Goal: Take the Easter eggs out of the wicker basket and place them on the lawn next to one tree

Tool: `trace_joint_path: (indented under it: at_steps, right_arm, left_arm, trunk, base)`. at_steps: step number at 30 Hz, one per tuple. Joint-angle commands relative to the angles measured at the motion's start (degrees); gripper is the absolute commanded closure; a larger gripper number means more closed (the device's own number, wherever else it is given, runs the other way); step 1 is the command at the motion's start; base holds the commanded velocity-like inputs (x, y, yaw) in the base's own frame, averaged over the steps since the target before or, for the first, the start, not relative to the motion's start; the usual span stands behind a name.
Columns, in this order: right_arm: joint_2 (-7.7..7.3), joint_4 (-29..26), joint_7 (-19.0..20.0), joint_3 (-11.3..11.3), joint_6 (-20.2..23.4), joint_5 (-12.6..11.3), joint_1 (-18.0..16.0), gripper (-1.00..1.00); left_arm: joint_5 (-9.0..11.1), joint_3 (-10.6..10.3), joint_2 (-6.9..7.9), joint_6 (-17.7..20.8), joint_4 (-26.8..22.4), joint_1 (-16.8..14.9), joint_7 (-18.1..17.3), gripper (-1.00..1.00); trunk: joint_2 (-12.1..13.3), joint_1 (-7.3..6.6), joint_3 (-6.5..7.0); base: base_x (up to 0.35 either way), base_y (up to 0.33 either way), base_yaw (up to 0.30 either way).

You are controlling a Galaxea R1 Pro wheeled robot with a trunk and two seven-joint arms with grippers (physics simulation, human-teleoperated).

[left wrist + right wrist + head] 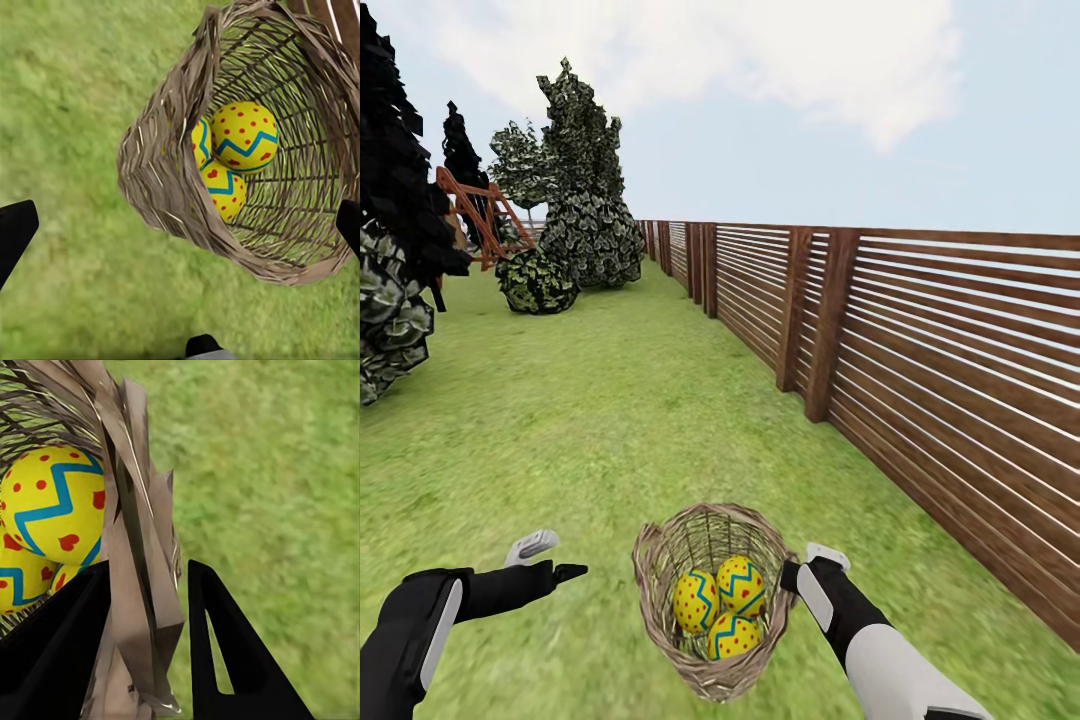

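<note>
Woven wicker basket (705, 640) w/ 3 dotted eggs (722, 606), rim pinched by right gripper (146, 607); left gripper (550, 560) wide.

open lawn (600, 420) lies ahead and left; the slatted fence (920, 340) walls off the right edge. the wicker basket (712, 600) mouth is unobstructed above its three easter eggs (722, 605).

Both arms reach forward, low in the head view.

Left end effector (550, 560) points toward the right arm, its fingers spread apart and empty; right end effector (146, 649) has its two dark fingers closed on the rim of the wicker basket (135, 555); right forearm angles up from the lower right.
</note>
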Motion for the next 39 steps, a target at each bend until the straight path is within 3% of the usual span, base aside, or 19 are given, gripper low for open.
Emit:
trace_joint_path:
  at_steps: [1, 24, 39]
  right_arm:
    - [0.03, -0.15, -0.33, -0.13, 0.06, -0.77, -0.05, 1.0]
    - [0.03, -0.14, -0.33, -0.07, 0.0, -0.77, -0.01, 1.0]
    - [0.03, -0.14, -0.32, -0.07, 0.01, -0.77, -0.05, 1.0]
  left_arm:
    - [-0.19, 0.09, -0.01, 0.39, -0.03, -0.05, -0.33, -1.0]
    - [-0.19, 0.09, -0.01, 0.39, -0.03, -0.05, -0.33, -1.0]
    - [-0.19, 0.09, -0.01, 0.39, -0.03, -0.05, -0.33, -1.0]
  trunk:
    - [0.35, -0.21, 0.1]
    - [9.57, -5.27, 4.23]
    - [15.59, -8.56, 6.92]
  base:
    - [0.0, 0.0, 0.0]
    - [0.0, 0.0, 0.001]
    - [0.0, 0.0, 0.084]
